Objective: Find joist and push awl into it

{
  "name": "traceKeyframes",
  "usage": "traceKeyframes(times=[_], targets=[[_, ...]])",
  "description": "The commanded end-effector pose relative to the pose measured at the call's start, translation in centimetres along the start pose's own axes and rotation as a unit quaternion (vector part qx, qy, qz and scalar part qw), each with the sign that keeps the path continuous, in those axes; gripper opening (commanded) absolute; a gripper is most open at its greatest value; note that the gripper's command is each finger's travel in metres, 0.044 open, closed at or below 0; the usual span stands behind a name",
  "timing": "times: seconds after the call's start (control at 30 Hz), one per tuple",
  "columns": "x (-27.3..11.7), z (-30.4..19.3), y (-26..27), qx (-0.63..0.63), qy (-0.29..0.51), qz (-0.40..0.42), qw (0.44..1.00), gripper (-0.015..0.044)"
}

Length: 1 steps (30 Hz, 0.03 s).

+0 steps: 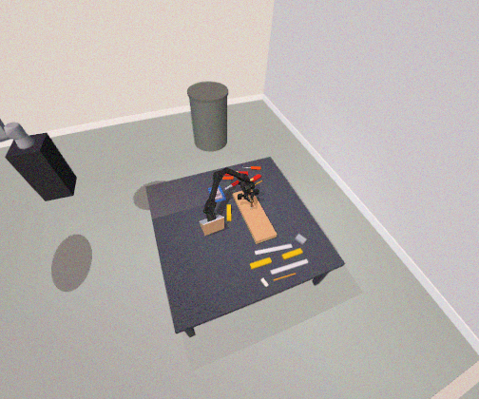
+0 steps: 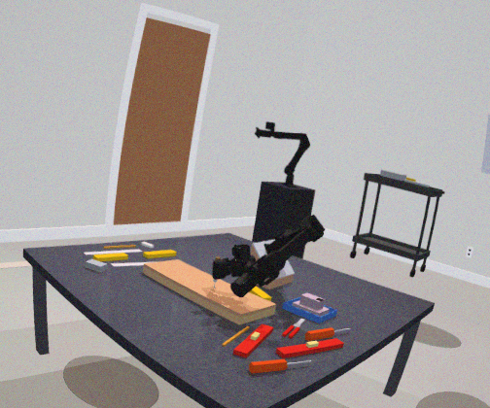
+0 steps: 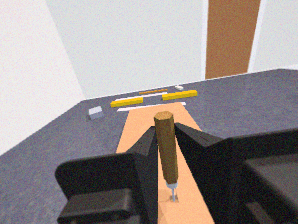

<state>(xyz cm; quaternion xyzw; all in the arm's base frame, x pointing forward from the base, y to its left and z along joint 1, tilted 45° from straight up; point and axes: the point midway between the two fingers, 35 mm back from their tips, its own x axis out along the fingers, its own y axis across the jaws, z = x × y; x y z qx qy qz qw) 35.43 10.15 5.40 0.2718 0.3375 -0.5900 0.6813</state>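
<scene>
The floor panel (image 1: 262,221) (image 2: 179,275) is a long light-wood board on the table. My gripper (image 1: 250,195) (image 2: 217,269) (image 3: 164,128) is shut on the wooden handle of the awl (image 3: 168,155), low over the panel's end on the tray's side. The awl stands nearly upright, shank down. Its tip is at or just above the panel; whether it has entered the wood I cannot tell. The pinkish-grey stud finder (image 2: 312,301) lies in the blue tray (image 2: 330,316). The joist is hidden.
Red levels (image 2: 253,341) (image 2: 313,348), orange screwdrivers (image 2: 267,366) (image 2: 320,333) and pliers (image 2: 291,329) lie near the tray. A yellow block (image 1: 229,213) lies between arm base and panel. Yellow blocks, white strips and a grey block (image 1: 300,238) (image 3: 95,113) lie past the panel's far end.
</scene>
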Motion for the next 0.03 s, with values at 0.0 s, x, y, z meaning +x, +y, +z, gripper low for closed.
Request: traceKeyframes(times=[0.0], targets=[[-0.01,0.01,0.00,0.000,0.000,0.000,1.000,0.0000]])
